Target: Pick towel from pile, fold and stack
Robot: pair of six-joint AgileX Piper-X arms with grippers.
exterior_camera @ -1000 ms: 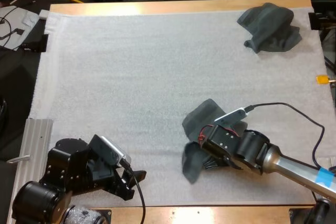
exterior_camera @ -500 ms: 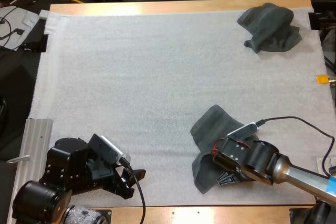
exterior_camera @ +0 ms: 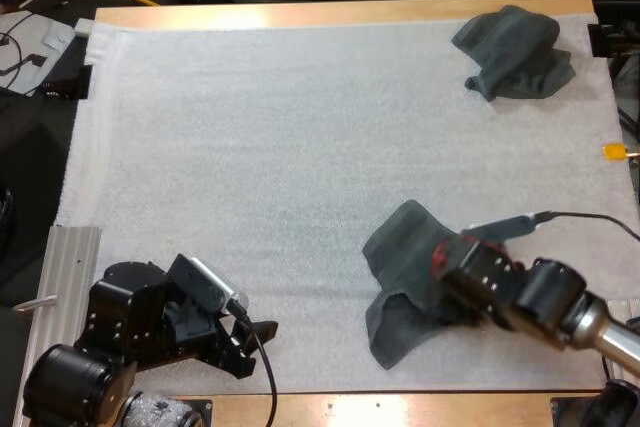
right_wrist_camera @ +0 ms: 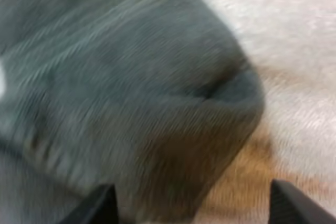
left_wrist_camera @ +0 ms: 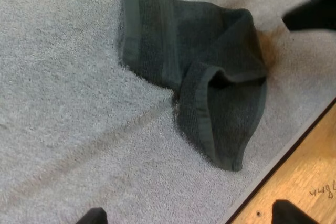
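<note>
We are working on the dark grey-green crumpled towel, which is lying on the near right part of the white terry-cloth mat, close to the mat's near edge. It is not flat: one banded edge is turned over on itself, so a loose flap is pointing toward the edge of the wooden table. We are judging that it needs spreading before any fold can be made.

Our right gripper is hovering low over the right side of this towel. In the right wrist view its two black fingers are standing wide apart, with the rumpled cloth lying just ahead and nothing clamped between them. We are reading this as a pose for taking a fresh hold on an edge or corner.

Our left gripper is resting at the near left of the mat, well apart from the towel. Its fingers are spread too and are holding nothing. From there its camera is looking across at the whole cloth, which suits it for reaching the opposite corner.

A second dark grey-green bunched towel is sitting at the far right corner of the mat, serving as the pile.
</note>
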